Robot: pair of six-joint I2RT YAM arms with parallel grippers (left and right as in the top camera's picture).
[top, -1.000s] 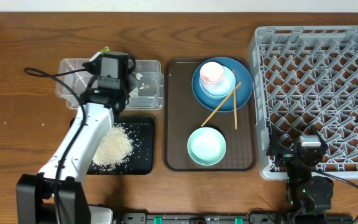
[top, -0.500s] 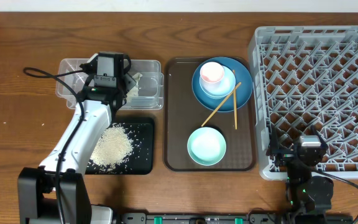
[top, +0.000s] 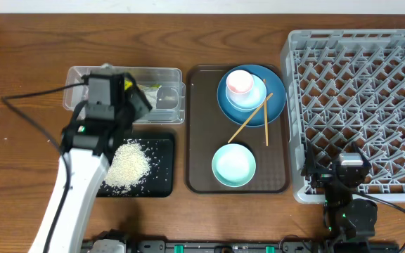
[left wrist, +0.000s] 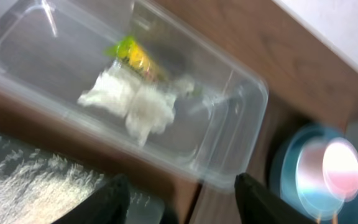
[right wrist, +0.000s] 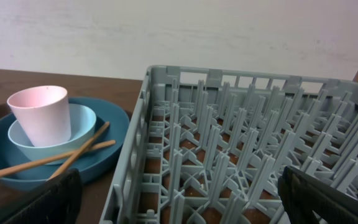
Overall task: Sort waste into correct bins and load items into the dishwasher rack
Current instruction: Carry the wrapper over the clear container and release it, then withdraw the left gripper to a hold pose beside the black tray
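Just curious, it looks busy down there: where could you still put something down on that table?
The table is bare left of the clear tub and black tray. The grey rack holds nothing. The brown tray is crowded: stacked blue plate, green bowl, chopsticks.

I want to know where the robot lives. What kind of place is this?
Likely a tabletop dish-clearing practice setup, not a real kitchen: a wooden table holds a grey dishwasher rack and a brown tray of dishes.
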